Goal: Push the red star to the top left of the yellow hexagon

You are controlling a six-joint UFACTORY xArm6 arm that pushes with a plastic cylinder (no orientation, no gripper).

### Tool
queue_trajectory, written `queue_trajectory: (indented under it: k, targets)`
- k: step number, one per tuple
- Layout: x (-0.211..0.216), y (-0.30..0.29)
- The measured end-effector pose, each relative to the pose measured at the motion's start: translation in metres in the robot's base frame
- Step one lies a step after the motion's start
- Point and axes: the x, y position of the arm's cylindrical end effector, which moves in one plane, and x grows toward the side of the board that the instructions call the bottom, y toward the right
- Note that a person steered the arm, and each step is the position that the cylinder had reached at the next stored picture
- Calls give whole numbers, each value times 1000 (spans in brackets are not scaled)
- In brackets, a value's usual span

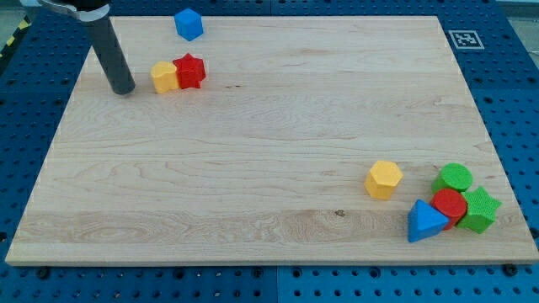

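Wooden board (269,160) on a blue perforated table (25,101), seen from above and in front. The red star (190,71) is the thing to be pushed; it lies near the board's top left corner. A yellow block (164,77), its shape not clear, touches the star on the view's left. My tip (124,89) stands on the board farther to the view's left of the star, just beside the yellow block but apart from it; the rod is bare and holds nothing. A blue cube (189,23) sits above the star toward the view's top, apart from it. The yellow hexagon (383,179) lies well apart from the star, far toward the view's bottom right. Beyond the hexagon, in the bottom right corner, cluster a green cylinder (456,178), a red cylinder (450,204), a green star (480,210) and a blue triangular block (426,222). A fiducial marker (462,39) lies at the top right corner.
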Motion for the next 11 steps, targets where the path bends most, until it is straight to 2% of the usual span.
queue_trajectory:
  k: [2, 3, 5, 6, 11]
  targets:
    - [-48, 88]
    - [-47, 101]
    - [-28, 133]
    - [-17, 172]
    - [77, 315]
